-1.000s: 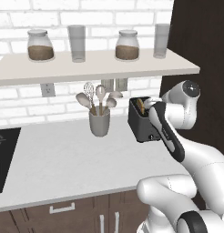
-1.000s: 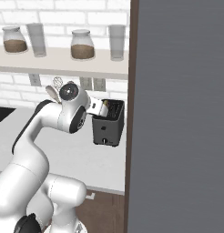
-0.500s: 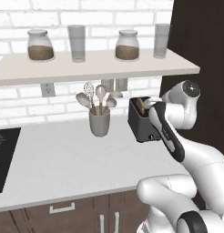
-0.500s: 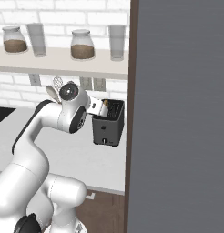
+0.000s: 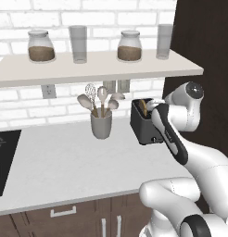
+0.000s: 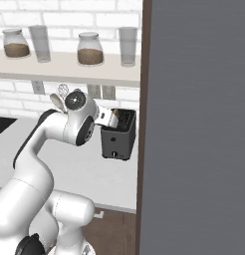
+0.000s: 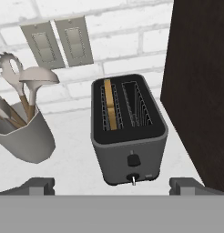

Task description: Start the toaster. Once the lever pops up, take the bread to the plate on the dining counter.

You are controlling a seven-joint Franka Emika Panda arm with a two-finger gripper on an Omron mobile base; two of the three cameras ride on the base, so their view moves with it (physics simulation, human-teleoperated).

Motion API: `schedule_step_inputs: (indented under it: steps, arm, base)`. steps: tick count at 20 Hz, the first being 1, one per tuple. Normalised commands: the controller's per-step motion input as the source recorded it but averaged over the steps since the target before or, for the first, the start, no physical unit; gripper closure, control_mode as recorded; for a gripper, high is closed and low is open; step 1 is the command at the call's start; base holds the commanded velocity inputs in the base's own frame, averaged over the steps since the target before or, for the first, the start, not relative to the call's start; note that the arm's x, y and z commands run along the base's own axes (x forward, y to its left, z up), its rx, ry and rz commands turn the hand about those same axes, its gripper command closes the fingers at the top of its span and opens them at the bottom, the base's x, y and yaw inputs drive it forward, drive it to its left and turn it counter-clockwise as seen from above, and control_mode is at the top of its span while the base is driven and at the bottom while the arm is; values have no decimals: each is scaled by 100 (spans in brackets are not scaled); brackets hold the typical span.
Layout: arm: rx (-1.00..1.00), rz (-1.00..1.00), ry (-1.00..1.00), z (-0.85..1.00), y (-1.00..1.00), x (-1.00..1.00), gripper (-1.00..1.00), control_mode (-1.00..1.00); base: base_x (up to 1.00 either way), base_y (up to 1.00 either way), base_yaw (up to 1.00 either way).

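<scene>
Hand view shows the tool spread wide and grasping nothing, just in front of the toaster, which stands on the worktop with the bread in 1 of its 2 slots. Risk: fingers could miss the small lever and shove the toaster back.

Black toaster with a golden-brown bread slice in one slot, pale grey utensil cup, white brick wall, speckled white worktop, dark brown cabinet panel.

Toaster: matt dark metal
</scene>
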Motion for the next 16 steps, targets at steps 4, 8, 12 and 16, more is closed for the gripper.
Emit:
schedule_step_inputs:
  steps: [4,8,12,16]
  arm:
    - [0,0,0,0,0,0,-100,-100]
    - [-5,0,-2,-6,0,0,-100,-100]
    - [-12,0,-7,-1,1,5,-100,-100]
    - [-7,0,0,-17,0,15,-100,-100]
  base:
    - [0,0,0]
    - [0,0,0]
    - [0,0,0]
    - [0,0,0]
